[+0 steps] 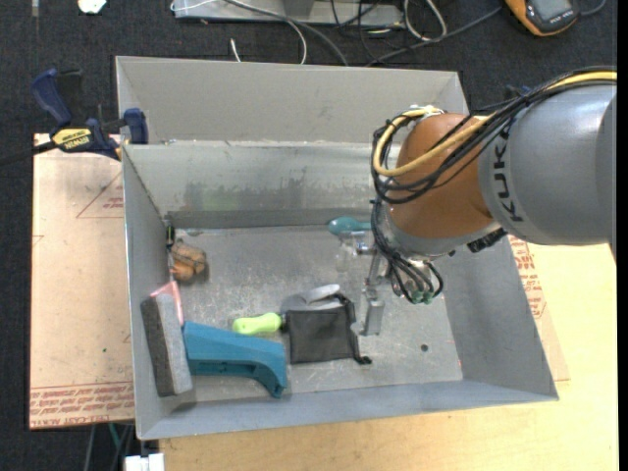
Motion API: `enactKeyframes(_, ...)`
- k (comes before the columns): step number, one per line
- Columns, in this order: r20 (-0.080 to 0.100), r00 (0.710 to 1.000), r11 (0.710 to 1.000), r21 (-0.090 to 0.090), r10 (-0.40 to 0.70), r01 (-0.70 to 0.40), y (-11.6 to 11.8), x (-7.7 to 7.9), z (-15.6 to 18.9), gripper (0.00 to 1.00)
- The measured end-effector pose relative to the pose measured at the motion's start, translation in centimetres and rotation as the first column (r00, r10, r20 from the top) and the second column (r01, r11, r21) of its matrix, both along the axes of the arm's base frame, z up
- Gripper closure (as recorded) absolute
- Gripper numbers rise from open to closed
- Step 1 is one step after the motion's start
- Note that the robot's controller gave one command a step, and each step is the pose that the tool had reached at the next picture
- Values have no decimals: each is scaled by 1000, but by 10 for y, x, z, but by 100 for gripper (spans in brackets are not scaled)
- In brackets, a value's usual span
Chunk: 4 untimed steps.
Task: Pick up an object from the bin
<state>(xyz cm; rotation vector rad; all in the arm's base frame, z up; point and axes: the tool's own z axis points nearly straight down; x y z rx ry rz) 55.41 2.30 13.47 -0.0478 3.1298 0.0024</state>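
The grey metal bin (245,189) lies under me, and my arm (554,165) comes in over its right edge, the orange wrist cover (442,180) hanging above the back right part of the bin. My gripper (370,320) points down just right of the bin's centre, at the right edge of a dark square pad (316,337) that lies flat near the front wall. I cannot tell whether my gripper is open or closed, nor whether it touches the pad.

Along the left wall a long grey block (164,346) leans. A blue plastic piece (235,356) lies just beside it, in the front left corner. A yellow-green piece (257,324) lies between the blue piece and the pad. A teal thing (345,226) sits against the back wall, partly under my wrist. A small brown lump (188,263) rests near the back left corner.
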Motion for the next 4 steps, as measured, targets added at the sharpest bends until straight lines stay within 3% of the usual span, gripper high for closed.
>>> enactKeyframes(1, -1, 1000, 1000, 0, 0, 0, 0, 0, 0, 0)
enactKeyframes(2, 4, 1000, 1000, 1, -13, 13, 5, -11, -52, 0)
enactKeyframes(3, 9, 1000, 1000, 0, 24, -24, 12, -10, -63, 100)
enactKeyframes(4, 9, 1000, 1000, 0, 24, -24, 12, -10, -63, 100)
